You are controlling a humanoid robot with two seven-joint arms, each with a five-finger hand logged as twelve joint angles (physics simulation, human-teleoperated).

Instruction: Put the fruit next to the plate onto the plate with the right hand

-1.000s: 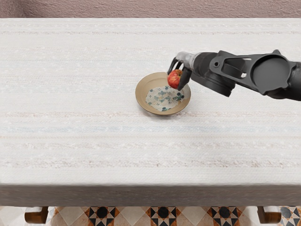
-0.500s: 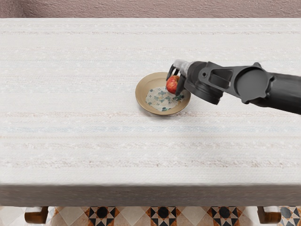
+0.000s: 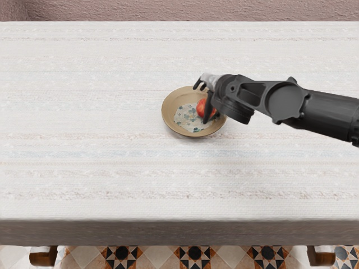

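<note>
Here there is one table (image 3: 112, 168), covered in a pale striped cloth, and it carries one plate (image 3: 168, 110) and one fruit (image 3: 201, 106). The plate is a round, tan-rimmed dish with a blue-green flower pattern in its well. It sits near the middle of the table, well apart from all four edges. The fruit is small, round and red, and it lies inside the plate, over the right part of the patterned well just within the rim on the side facing the table's right edge. One arm shows, the right arm (image 3: 303, 106), dark and thick, coming in over the right edge and slanting toward the plate. Its right hand (image 3: 207, 92) is over the right side of the plate and open at the fruit. One dark finger (image 3: 208, 111) runs down across the fruit's right face, and another pokes out past the plate's far rim. Whether the fruit's underside touches the plate cannot be told, as the hand hides part of it. Below the table's near edge a strip of patterned floor tiles (image 3: 193, 255) shows, with two brown wooden pieces (image 3: 44, 256), one under each near corner.
</note>
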